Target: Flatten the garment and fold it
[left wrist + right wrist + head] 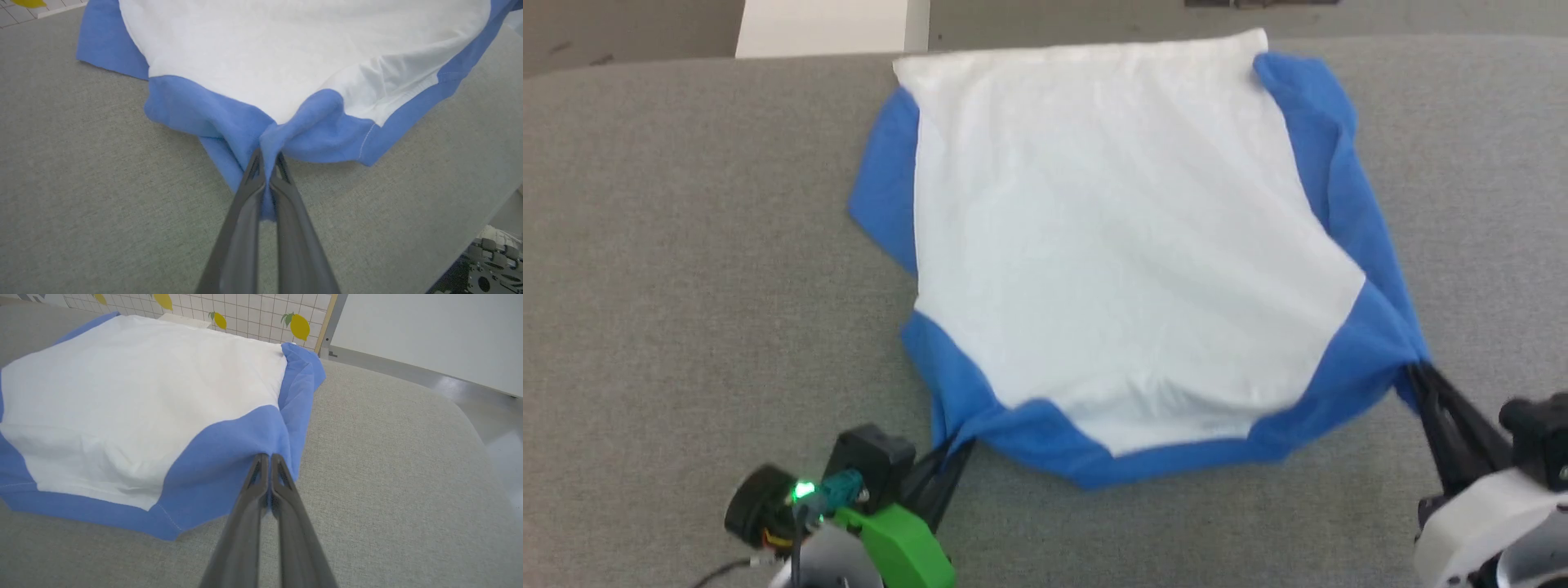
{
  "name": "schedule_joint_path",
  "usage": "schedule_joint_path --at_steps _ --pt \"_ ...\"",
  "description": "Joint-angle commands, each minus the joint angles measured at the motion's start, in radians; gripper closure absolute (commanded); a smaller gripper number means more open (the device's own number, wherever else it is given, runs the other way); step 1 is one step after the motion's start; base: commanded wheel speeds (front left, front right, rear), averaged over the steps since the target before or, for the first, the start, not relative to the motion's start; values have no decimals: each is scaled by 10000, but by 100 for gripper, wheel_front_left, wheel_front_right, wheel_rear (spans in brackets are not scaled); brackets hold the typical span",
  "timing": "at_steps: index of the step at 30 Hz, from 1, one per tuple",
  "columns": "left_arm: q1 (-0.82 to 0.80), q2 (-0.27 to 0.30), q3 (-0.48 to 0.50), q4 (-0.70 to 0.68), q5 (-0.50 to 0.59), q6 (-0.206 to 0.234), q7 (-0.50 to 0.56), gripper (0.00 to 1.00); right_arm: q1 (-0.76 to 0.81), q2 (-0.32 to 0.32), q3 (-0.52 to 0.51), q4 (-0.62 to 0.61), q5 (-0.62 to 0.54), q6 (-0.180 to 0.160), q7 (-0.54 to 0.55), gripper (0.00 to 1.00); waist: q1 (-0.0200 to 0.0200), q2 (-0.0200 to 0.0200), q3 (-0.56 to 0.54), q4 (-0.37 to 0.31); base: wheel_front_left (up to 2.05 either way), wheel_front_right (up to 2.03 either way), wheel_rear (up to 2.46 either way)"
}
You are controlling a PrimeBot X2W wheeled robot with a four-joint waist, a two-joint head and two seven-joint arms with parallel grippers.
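The garment point(1111, 245) is running past the top edge of the left wrist view and the left edge of the right wrist view. Its blue sleeves are lying in plain view on both sides of the white body. Blue cloth is swallowing the pinching tips of the left gripper point(958, 447) and right gripper point(1419, 371). The head view's bottom edge is cropping both grippers' bodies. A dark geared part point(490, 265) is blurring beyond recognition.

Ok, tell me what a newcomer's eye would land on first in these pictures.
The garment, a white body edged in bright blue, lies spread across the middle of the grey surface. At its near edge the left gripper and the right gripper are each shut on a bunched blue corner, one on each side. Beyond it, yellow lemon prints dot a tiled wall.
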Motion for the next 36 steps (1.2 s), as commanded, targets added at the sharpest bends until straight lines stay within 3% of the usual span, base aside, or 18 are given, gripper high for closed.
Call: schedule_joint_path --at_steps 1,11,16,24,36 --pt "352 125 -45 -133 -206 101 124 100 377 152 -18 -157 -57 -19 124 100 1 0 -453 -81 0 0 0" --pt "1874 448 -286 -644 -1123 651 660 100 2138 692 -81 -799 -50 -19 902 100 1 0 -1126 -207 0 0 0" --pt "2061 496 -266 -641 -1188 713 556 100 2488 813 -93 -778 -16 -19 991 100 1 0 -1210 -162 0 0 0" --pt "1671 -123 -449 534 -1213 107 106 100 2372 876 274 556 -129 -19 535 100 1 0 -1281 -48 0 0 0" --pt "808 -1196 -722 3669 -1144 -1022 -794 99 1284 842 666 3023 -433 -19 -259 100 1 0 -1172 45 0 0 0"
